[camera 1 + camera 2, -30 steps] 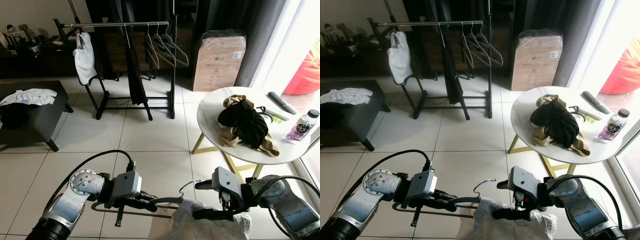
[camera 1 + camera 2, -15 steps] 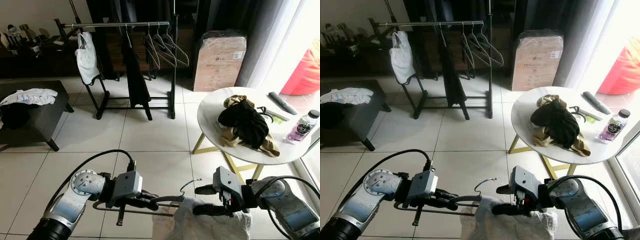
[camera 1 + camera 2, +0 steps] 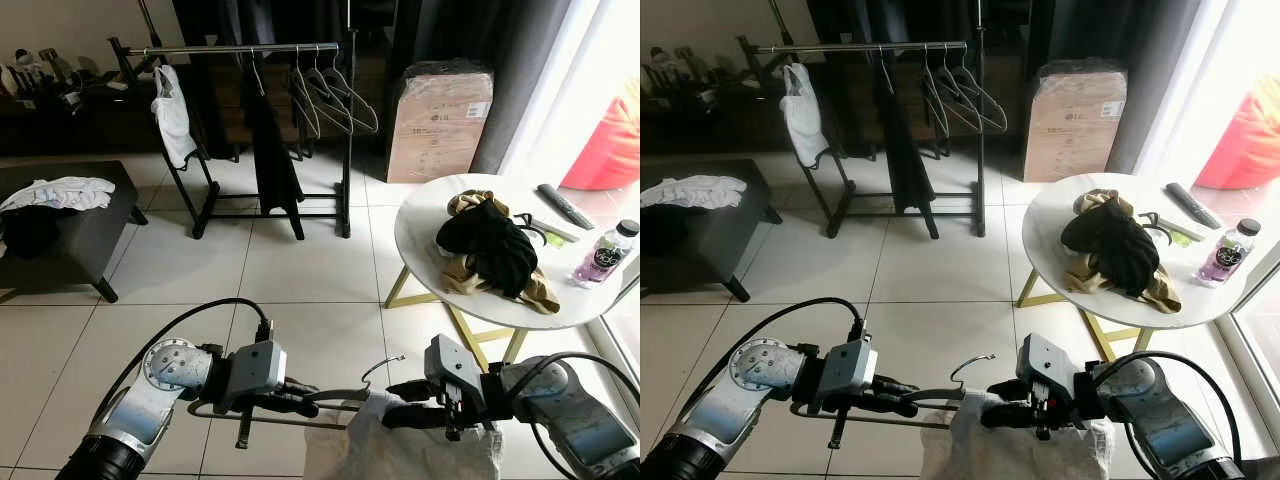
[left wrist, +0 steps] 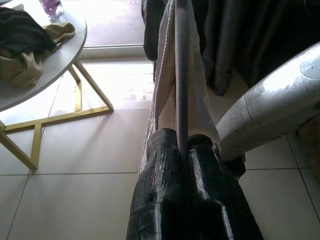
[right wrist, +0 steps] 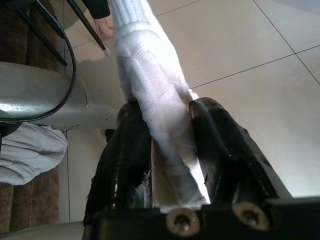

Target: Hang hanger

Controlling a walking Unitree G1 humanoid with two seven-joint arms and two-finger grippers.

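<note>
A grey hanger with a wire hook hangs low over the tiled floor, close in front of me. My left gripper is shut on its left arm, and the hanger arm runs out from between the black fingers. A white garment is draped over the hanger's right side. My right gripper is partly open around that white garment, which lies between its fingers. The clothes rack stands at the far side of the room.
The rack holds a white top, a black garment and several empty hangers. A round white table on the right carries a clothes pile and a bottle. A dark bench is on the left, a cardboard box behind.
My right gripper has shifted slightly left on the white garment, and the hanger hook has nudged a little. The white top on the rack has turned narrower.
</note>
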